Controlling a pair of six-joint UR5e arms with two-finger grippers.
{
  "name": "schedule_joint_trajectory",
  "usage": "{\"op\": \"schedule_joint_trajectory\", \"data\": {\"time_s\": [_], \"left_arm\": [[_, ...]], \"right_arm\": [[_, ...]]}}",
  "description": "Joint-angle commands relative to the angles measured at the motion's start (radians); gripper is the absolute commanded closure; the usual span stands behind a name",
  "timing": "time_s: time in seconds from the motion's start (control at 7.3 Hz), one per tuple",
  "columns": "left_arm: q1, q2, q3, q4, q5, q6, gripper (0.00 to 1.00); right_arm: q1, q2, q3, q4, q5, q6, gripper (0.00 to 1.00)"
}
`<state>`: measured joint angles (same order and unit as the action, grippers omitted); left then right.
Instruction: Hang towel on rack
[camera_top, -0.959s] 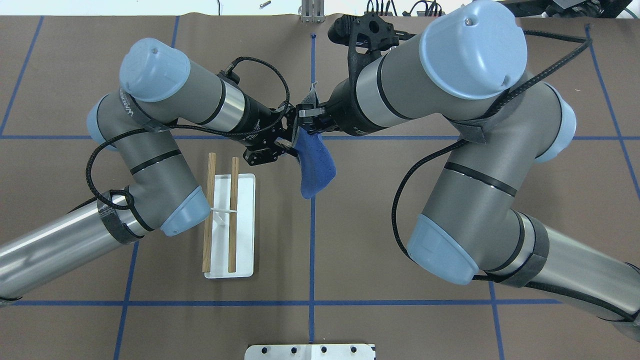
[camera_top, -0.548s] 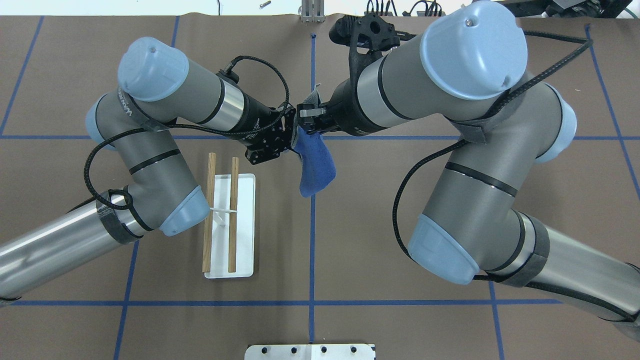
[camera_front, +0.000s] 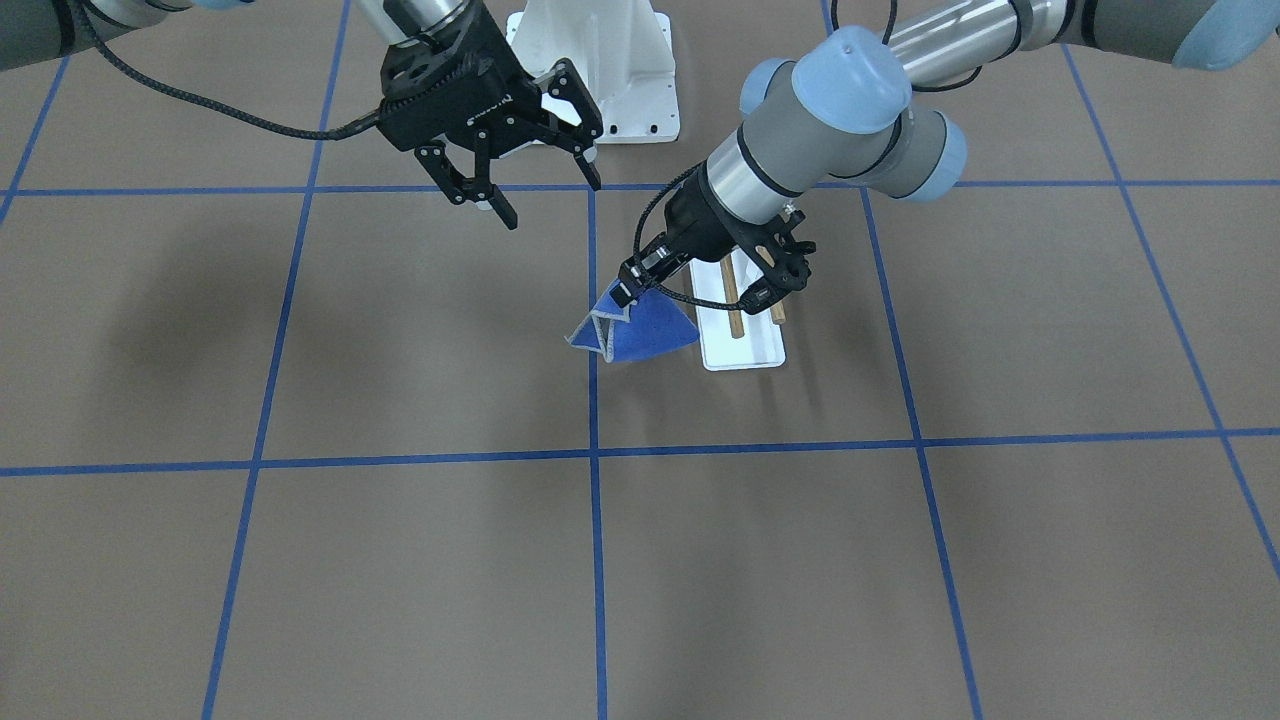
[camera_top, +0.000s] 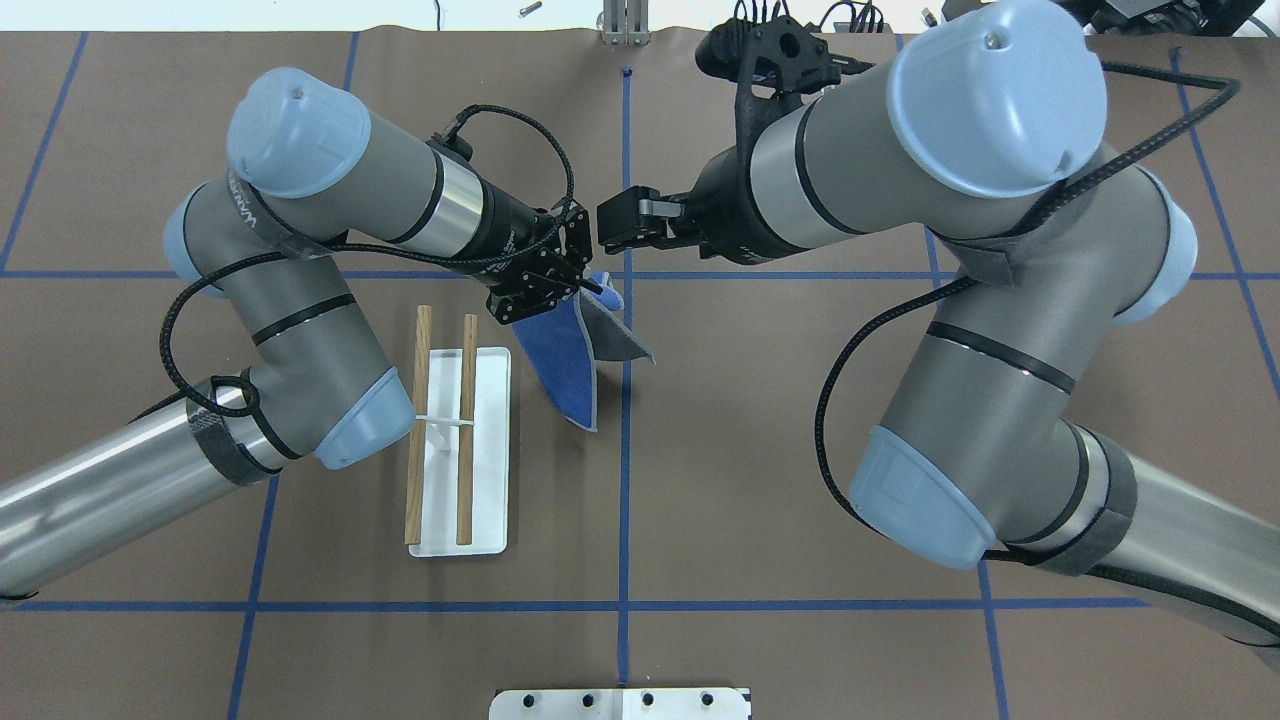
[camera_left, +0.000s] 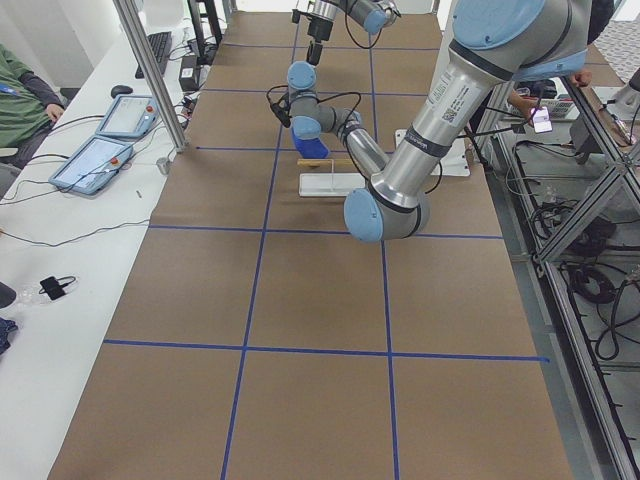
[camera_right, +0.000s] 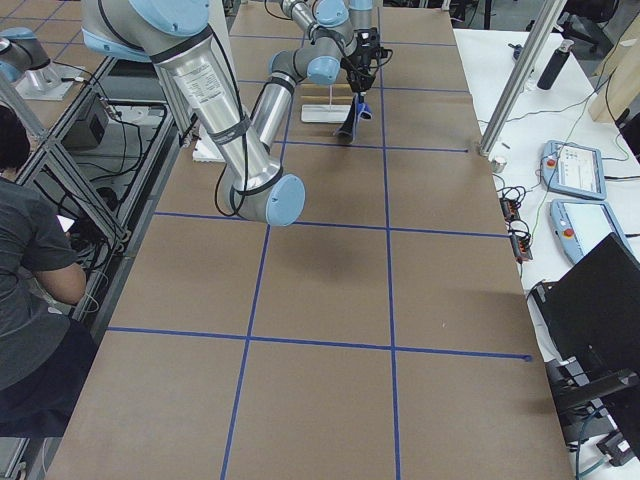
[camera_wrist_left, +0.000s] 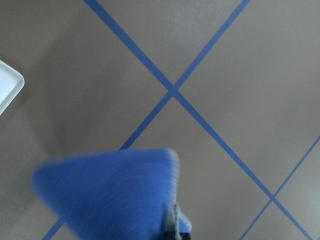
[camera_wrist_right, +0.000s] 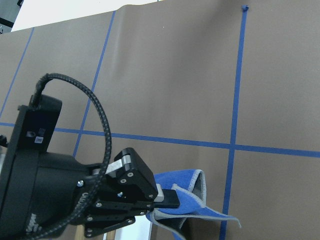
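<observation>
The towel (camera_top: 568, 365), blue with a grey underside, hangs folded from my left gripper (camera_top: 585, 285), which is shut on its top corner above the table. In the front view the towel (camera_front: 640, 333) droops below the left gripper (camera_front: 628, 293), next to the rack. The rack (camera_top: 440, 440) has a white base and two wooden bars and stands just left of the towel. My right gripper (camera_front: 555, 205) is open and empty, apart from the towel. The right wrist view shows the left gripper's fingers (camera_wrist_right: 165, 199) pinching the towel (camera_wrist_right: 192, 202). In the left wrist view the towel (camera_wrist_left: 110, 195) is blurred.
Brown paper with blue tape lines covers the table (camera_top: 760, 520). A white robot mount (camera_front: 600, 70) stands at the back. A metal plate (camera_top: 620, 703) sits at the near table edge. A corner of the rack's white base (camera_wrist_left: 7, 90) shows in the left wrist view.
My right gripper has let go of the towel and pulled back to the right. The towel now hangs from my left gripper alone and has swung left toward the rack.
</observation>
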<state>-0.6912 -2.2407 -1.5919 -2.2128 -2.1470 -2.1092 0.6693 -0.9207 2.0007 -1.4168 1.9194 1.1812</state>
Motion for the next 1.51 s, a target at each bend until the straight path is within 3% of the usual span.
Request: {"op": "schedule_joint_trajectory", "data": {"time_s": [0.0, 0.27, 0.55, 0.68, 1.1, 1.37], "left_arm": [[-0.001, 0.007, -0.017, 0.004, 0.002, 0.000, 1.00], [-0.007, 0.047, -0.116, 0.011, 0.002, -0.005, 1.00], [-0.017, 0.119, -0.285, 0.054, 0.002, -0.038, 1.00], [-0.019, 0.145, -0.328, 0.059, -0.004, -0.037, 1.00], [-0.056, 0.203, -0.338, 0.058, -0.005, -0.022, 1.00], [-0.097, 0.266, -0.355, 0.058, -0.005, -0.022, 1.00]], "right_arm": [[0.051, -0.053, 0.010, -0.013, 0.050, 0.000, 0.00], [0.152, -0.072, -0.075, -0.037, 0.136, -0.018, 0.00], [0.208, -0.069, -0.179, -0.033, 0.150, -0.050, 0.00], [0.255, -0.070, -0.250, -0.033, 0.217, -0.093, 0.00], [0.383, -0.099, -0.468, -0.045, 0.266, -0.460, 0.00], [0.491, -0.177, -0.487, -0.106, 0.268, -0.775, 0.00]]}}
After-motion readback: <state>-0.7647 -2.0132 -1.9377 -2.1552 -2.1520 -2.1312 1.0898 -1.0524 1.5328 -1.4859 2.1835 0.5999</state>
